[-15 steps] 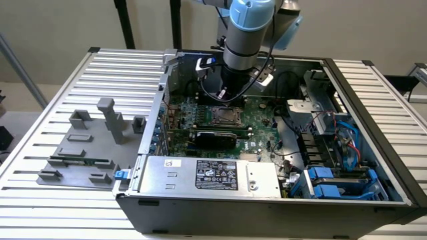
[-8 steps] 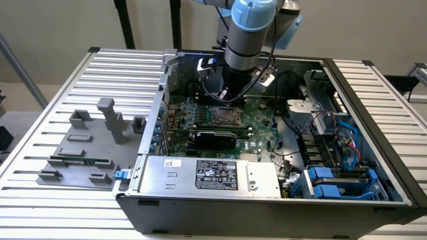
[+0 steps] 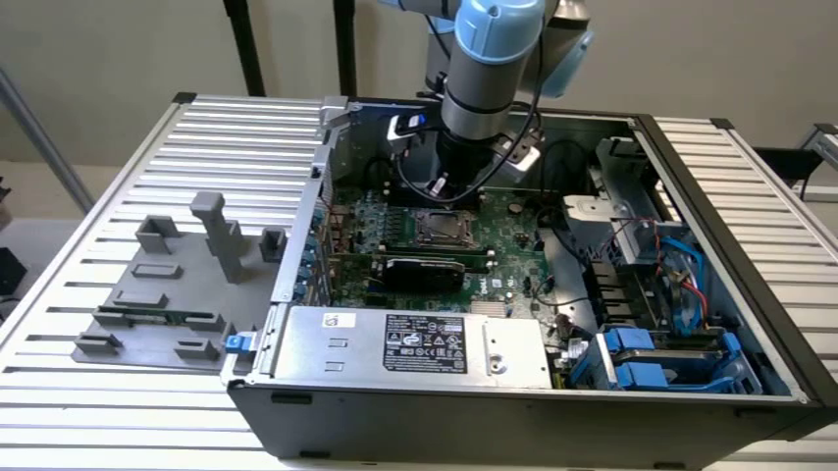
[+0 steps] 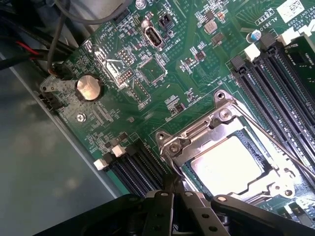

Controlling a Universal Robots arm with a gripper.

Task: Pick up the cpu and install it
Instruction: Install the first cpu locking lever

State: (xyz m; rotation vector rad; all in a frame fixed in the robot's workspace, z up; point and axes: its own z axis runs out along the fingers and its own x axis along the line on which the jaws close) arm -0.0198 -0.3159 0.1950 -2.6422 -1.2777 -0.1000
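While the arm reached down into the open computer case on the slatted metal table, its gripper hung just above the green motherboard, close to one corner of the socket frame. Seen from the wrist view, the black fingers met at a narrow tip, clenched together with nothing between them. The cpu lay flat inside that frame, its silvery-grey top showing through the metal bracket, apart from the fingertip and not grasped. In the exterior view the same socket sat near the middle of the board, directly below the wrist. Beside the socket ran rows of black memory slots with white latches, and another set of slots lay on the opposite side of the frame. A round coin battery sat near the board's edge, with a small upright port not far from it. Toward the front of the case, a grey power supply with a black label lay across the bottom, and blue drive brackets stood at the exterior view's right. On the table at the exterior view's left, a grey fixture tray held a long narrow green memory stick.
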